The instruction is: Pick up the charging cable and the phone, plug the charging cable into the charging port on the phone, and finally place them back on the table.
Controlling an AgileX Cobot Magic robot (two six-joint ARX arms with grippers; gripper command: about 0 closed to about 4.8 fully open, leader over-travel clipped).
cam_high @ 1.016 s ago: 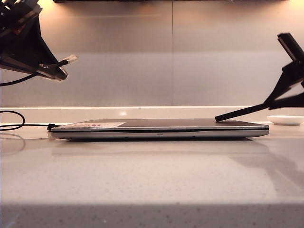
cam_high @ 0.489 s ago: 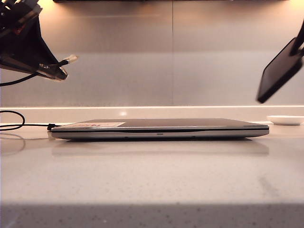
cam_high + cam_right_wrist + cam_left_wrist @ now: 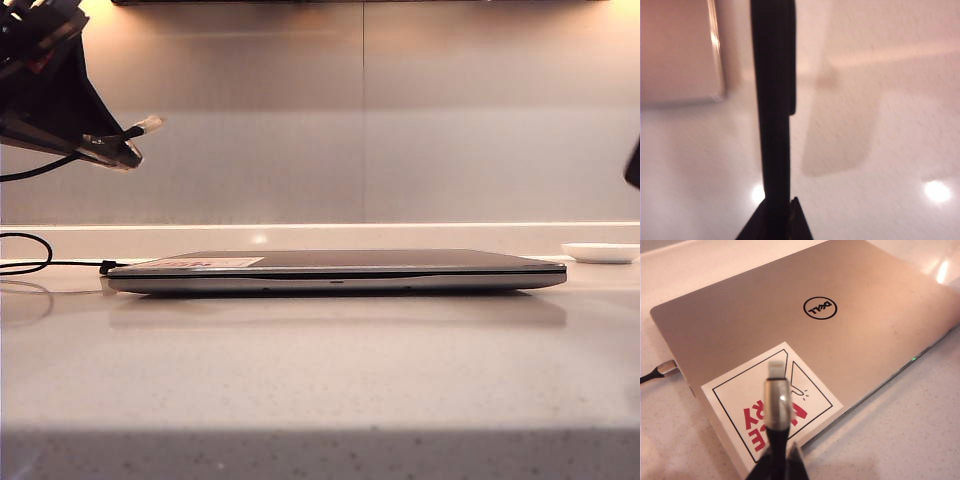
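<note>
I had the charging cable (image 3: 777, 405) pinched in the left gripper (image 3: 118, 150), jaws closed tight on the cord just behind the plug, whose silvery tip (image 3: 150, 124) stuck out toward the middle of the frame in the upper left of the exterior view. From the left wrist camera the plug hung in the air above the stickered corner of the closed laptop (image 3: 335, 270), clear of its lid.

The phone (image 3: 772, 100) was clamped edge-on in the right gripper (image 3: 776, 212), jaws narrow on its thin black body. In the exterior view only a dark sliver (image 3: 634, 163) showed at the right edge of the frame, well above the counter. I could not make out the charging port.

The right wrist camera showed the table (image 3: 320, 380) below the phone, with one laptop corner off to the side.

A black cord (image 3: 30, 262) ran along the table at the left edge into the laptop's side. A small white dish (image 3: 600, 252) sat at the far right, just past the laptop's right end. The whole front strip of table lay open.
</note>
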